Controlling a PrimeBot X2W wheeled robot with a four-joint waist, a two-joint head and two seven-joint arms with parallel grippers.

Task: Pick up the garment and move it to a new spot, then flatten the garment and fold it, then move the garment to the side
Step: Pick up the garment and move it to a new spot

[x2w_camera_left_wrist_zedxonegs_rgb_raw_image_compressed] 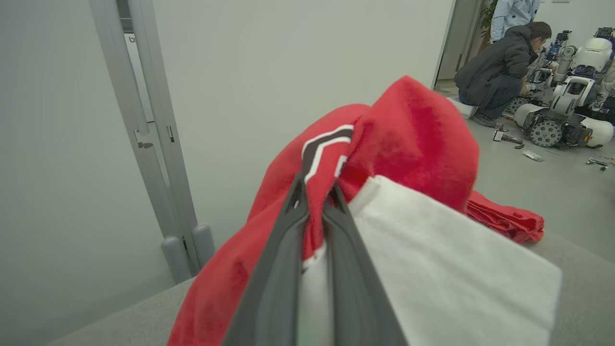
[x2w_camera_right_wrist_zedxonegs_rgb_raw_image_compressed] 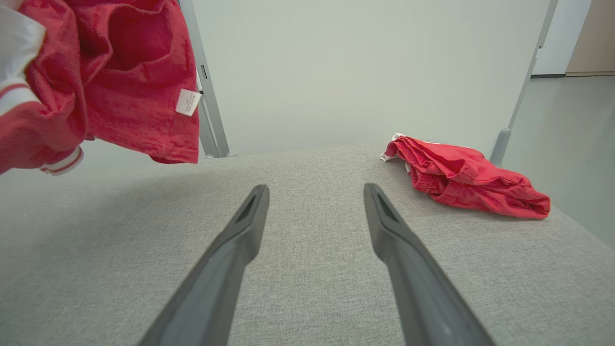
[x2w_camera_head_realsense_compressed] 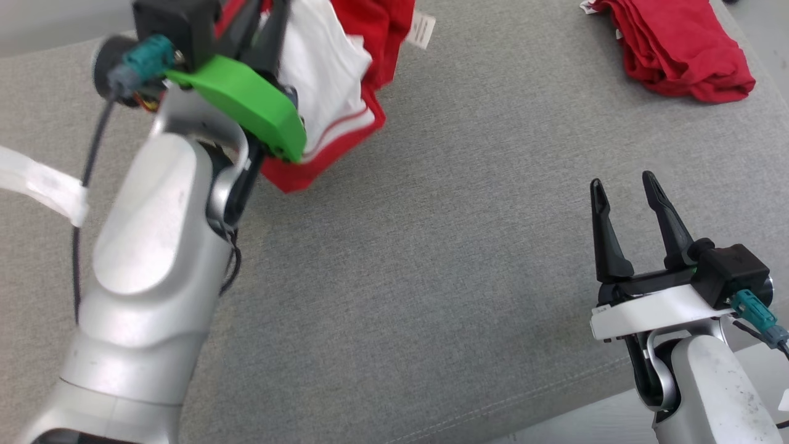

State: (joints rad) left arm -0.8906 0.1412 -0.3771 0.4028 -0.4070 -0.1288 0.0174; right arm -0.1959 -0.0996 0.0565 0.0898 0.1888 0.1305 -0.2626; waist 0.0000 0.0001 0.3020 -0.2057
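The garment (x2w_camera_head_realsense_compressed: 333, 74) aloft far left, seemingly off the table (x2w_camera_head_realsense_compressed: 431, 277); a cloth pile (x2w_camera_head_realsense_compressed: 678, 49) on it far right.

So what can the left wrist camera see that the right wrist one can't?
From the left wrist, not the right: a crouching person beside robots, and the left gripper shut on the red and white garment. From the right wrist, not the left: the open right gripper and the garment's white label. Both: that garment, a second red garment and the grey cushion.
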